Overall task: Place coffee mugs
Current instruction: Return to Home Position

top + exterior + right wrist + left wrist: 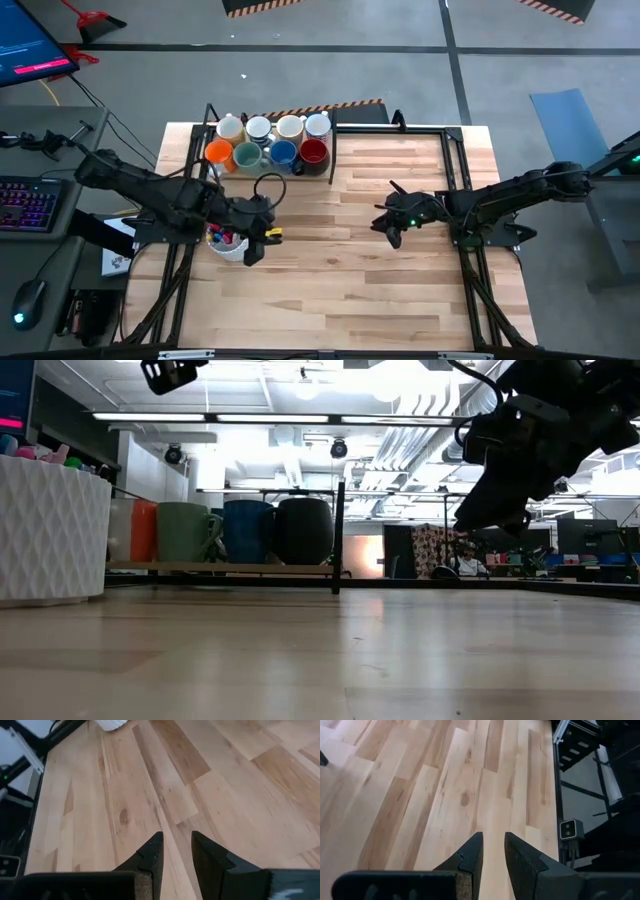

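Fingers [472, 860] of left gripper [256, 243] and right gripper [386, 230] are held slightly parted, empty, above the wooden bench [400, 290]; eight round ceramic coffee mugs [270, 142], white and coloured, are seen on the far shelf [333, 150], so placing is judged finished.

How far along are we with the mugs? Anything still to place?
Essentially done: eight mugs sit on the shelf, four white mugs behind, the orange mug, green mug, blue mug and dark red mug in front. Nothing is in hand: the left gripper and right gripper hang open and empty above bare table. I see no mug off the shelf; only parking the arms seems left.
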Robot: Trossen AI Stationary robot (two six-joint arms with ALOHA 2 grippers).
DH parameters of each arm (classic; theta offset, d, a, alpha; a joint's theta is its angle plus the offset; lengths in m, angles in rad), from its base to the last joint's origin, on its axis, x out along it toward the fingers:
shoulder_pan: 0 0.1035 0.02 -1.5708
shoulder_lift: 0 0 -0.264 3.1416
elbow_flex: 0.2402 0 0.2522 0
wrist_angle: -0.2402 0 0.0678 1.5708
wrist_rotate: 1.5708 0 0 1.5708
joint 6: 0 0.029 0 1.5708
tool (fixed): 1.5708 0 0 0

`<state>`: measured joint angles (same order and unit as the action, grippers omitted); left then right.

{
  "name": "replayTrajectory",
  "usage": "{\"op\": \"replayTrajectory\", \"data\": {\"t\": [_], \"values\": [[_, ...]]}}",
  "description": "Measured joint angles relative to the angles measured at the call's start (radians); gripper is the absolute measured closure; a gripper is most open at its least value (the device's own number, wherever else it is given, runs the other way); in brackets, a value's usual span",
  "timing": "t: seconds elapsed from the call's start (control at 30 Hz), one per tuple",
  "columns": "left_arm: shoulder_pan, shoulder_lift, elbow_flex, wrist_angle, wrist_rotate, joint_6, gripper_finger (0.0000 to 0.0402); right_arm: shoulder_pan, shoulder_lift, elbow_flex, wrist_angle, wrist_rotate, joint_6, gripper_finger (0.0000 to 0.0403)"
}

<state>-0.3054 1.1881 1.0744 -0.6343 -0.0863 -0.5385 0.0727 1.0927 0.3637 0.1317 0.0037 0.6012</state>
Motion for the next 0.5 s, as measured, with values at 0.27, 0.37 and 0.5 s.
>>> {"op": "replayTrajectory", "data": {"t": [0.27,0.37,0.5], "values": [[-0.001,0.0,0.0,0.004,0.0,0.0,0.0332,0.0,0.0,0.0,0.014,-0.012,-0.12,0.0322],[-0.001,0.0,0.0,0.004,0.0,0.0,0.0332,0.0,0.0,0.0,0.014,-0.047,-0.185,0.0322],[0.0,0.0,0.0,0.004,0.0,0.0,0.0332,0.0,0.0,0.0,0.005,-0.082,-0.315,0.0322]]}}
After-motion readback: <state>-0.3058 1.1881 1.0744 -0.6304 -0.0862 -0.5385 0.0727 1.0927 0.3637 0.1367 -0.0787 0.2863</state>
